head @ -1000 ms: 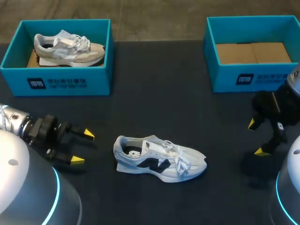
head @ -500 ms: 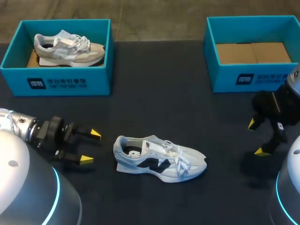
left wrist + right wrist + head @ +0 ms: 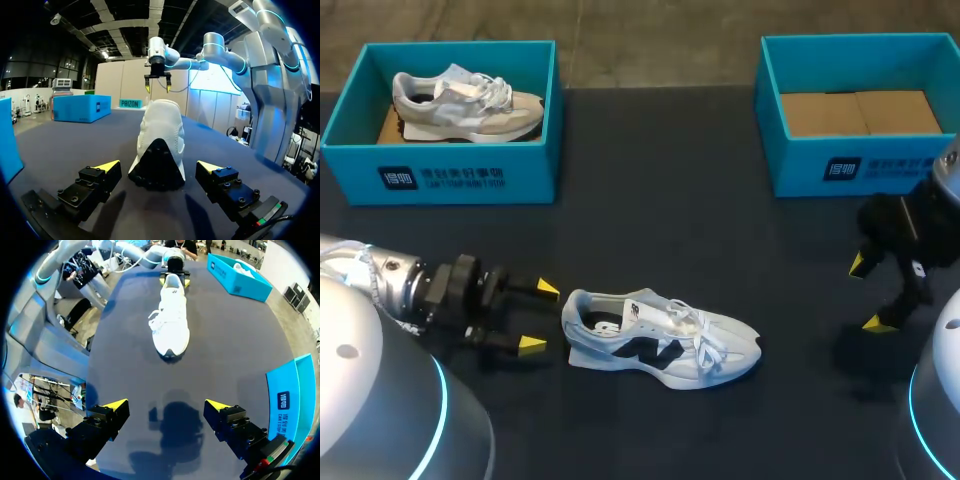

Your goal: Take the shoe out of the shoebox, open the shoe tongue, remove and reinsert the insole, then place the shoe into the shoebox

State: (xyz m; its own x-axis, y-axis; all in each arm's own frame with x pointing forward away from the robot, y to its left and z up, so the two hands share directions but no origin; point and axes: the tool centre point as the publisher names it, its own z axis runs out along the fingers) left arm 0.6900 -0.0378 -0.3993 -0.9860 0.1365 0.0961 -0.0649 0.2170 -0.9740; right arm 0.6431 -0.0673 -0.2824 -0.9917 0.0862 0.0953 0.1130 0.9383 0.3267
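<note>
Dark tabletop (image 3: pixel 650 200) fills the overhead view, and I give places by a clock centred on the white sneaker (image 3: pixel 660 340), with twelve pointing away from me.

Nearest me, my left gripper (image 3: pixel 540 317) lies low over the table at nine o'clock. Its two yellow-tipped fingers are spread wide and hold nothing. Their tips sit just beside the sneaker's heel, with a thin gap showing. From the left wrist camera, the left gripper (image 3: pixel 160 167) has the black heel of the sneaker (image 3: pixel 160 130) just ahead of it, centred between the two parted fingers.

The sneaker stands upright on its sole near the middle of the table, outside both boxes. It is white and pale grey with a black side panel and white laces. Its heel points to nine o'clock and its toe to three.

My right gripper (image 3: pixel 865 293) hangs at three o'clock, well apart from the toe, fingers also spread and holding nothing. From the right wrist camera, the right gripper (image 3: pixel 167 404) has bare table under it, and the sneaker (image 3: pixel 171 322) lies well ahead, toe nearest.

Farthest away, at eleven o'clock, a teal shoebox (image 3: pixel 440 175) holds a grey and white shoe (image 3: pixel 465 103). At one o'clock, a second teal shoebox (image 3: pixel 860 165) shows its brown cardboard floor (image 3: pixel 860 112).
</note>
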